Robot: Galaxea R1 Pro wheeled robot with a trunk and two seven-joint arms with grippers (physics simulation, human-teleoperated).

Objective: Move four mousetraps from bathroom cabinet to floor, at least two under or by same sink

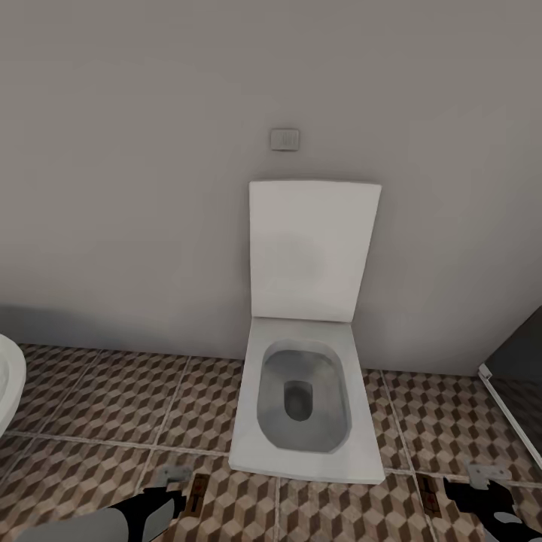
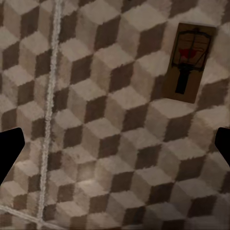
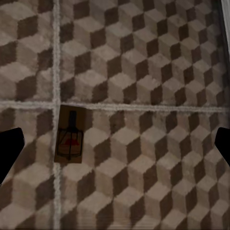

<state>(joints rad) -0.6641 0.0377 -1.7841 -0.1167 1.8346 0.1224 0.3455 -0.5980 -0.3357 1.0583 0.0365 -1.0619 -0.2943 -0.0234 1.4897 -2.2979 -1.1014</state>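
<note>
Setting: a home bathroom. Evidence: a white square-edged toilet (image 1: 305,410) stood against the far wall, its lid (image 1: 312,252) raised upright against the plain grey wall (image 1: 135,150); a small flush plate (image 1: 285,139) was mounted on the wall above the lid. The floor (image 1: 113,406) was laid in large tiles printed with a brown, beige and white cube pattern, with pale grout lines. The curved white rim of another fixture (image 1: 9,380) showed at the left edge.
</note>
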